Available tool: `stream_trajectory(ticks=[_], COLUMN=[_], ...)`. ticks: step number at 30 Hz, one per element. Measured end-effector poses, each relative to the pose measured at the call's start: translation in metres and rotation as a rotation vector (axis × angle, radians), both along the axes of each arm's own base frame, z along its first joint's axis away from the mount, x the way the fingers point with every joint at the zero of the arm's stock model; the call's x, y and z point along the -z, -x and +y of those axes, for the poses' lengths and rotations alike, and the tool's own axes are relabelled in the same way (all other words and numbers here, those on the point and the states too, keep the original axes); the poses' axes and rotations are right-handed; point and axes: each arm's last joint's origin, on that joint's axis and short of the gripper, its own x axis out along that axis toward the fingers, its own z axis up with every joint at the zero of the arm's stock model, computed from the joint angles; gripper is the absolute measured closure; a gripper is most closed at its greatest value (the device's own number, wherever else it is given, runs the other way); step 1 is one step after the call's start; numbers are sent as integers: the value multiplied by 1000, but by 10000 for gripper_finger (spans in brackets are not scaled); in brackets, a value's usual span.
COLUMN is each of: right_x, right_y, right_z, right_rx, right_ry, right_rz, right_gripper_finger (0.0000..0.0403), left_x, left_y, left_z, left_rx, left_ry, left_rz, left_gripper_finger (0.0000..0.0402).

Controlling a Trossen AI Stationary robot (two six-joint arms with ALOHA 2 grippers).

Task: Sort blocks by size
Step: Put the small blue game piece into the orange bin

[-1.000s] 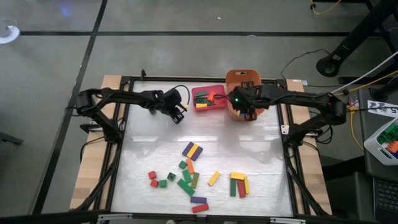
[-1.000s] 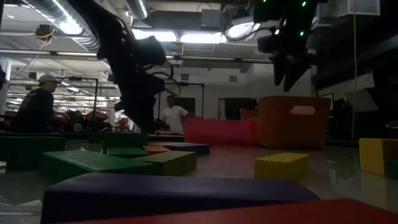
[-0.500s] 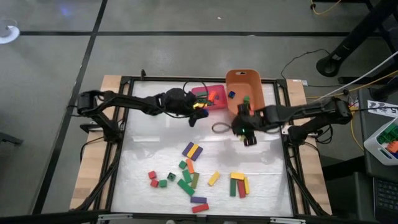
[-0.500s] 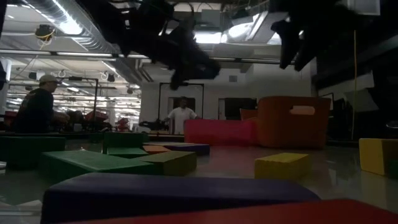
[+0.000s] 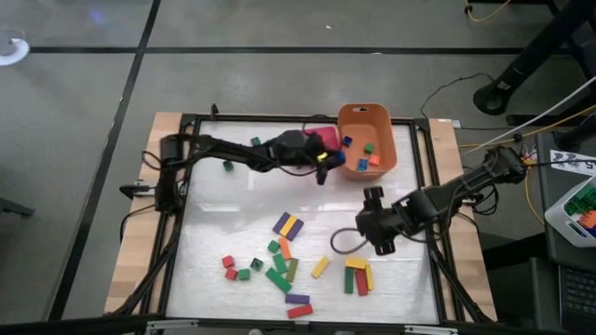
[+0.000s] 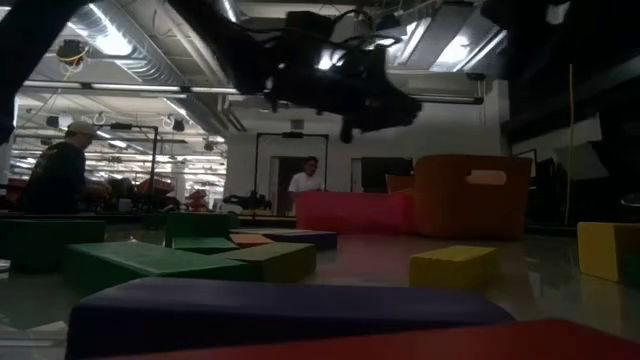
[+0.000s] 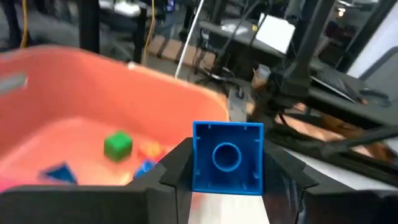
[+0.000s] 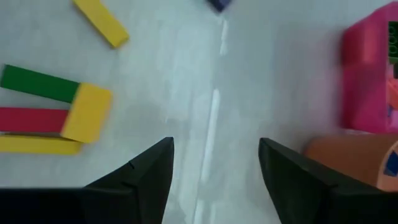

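While poised at the rim of the orange oval plastic tub (image 5: 368, 130) near the far edge of the pale surface (image 5: 233, 205), left end effector (image 5: 323, 166) clamped on a small blue cube with a round socket on its face (image 7: 227, 157), fingers (image 7: 177, 168) pressed to both sides of it; inside the tub, seen from the left wrist, a tiny green cube (image 7: 117, 144), an orange piece and two blue pieces, all loose on the floor of it; just beside the tub, mostly hidden under the left arm, the pink square tray (image 5: 321, 136); farther toward the near side, right end effector (image 5: 380, 244) hanging over bare surface with fingers (image 8: 146, 171) spread wide and nothing between them; close to it, a cluster of bars lying side by side: green (image 5: 349, 282), red (image 5: 361, 282), yellow (image 5: 369, 276), with a short yellow block (image 5: 356, 263) across their ends; left of that, a lone yellow bar (image 5: 319, 267), a purple-and-yellow pair (image 5: 288, 225), a heap of green, orange and olive bars (image 5: 281, 268), small red and green cubes (image 5: 233, 268), and purple (image 5: 297, 299) and red (image 5: 300, 311) bars nearest the front edge; one small green cube (image 5: 227, 165) apart by the left arm; in the room beyond, on the low view, two people (image 6: 62, 175) standing far off.
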Motion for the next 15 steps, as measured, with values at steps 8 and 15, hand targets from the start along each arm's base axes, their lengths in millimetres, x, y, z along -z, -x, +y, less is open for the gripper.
stream_trajectory(ticks=[8,15], right_x=[8,35], right_y=[7,-1], right_z=[34,66], right_rx=[43,70], right_ry=[-77,-94], right_rz=[-23,10], right_gripper_finger=[169,169], left_x=[-2,1], left_y=[-40,-48], left_z=[23,34], left_rx=[-77,-109], left_ry=[-128,-190], left_rz=[-41,-36], left_gripper_finger=[273,272])
